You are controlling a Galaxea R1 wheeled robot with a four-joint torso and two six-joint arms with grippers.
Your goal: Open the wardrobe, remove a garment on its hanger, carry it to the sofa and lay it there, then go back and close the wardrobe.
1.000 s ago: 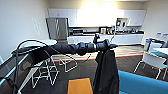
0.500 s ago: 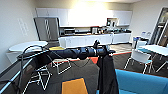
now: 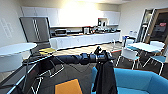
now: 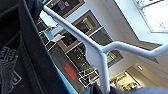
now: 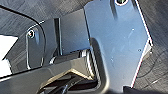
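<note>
Garment [image 3: 105, 76], black and limp, hangs on white hanger [image 4: 97, 50].

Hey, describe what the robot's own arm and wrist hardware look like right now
The left arm is black and tubular, built from chunky jointed segments, with a thin dark cable looping beneath it. The left gripper end is a blocky black assembly. In the right wrist view, a flat dark plate has round fittings and a thin reddish edge line.

White kitchen cabinets [image 3: 82, 40], grey fridge [image 3: 35, 28], round white table [image 3: 15, 48], white chairs [image 3: 130, 53], orange floor patch [image 3: 68, 87]
</note>
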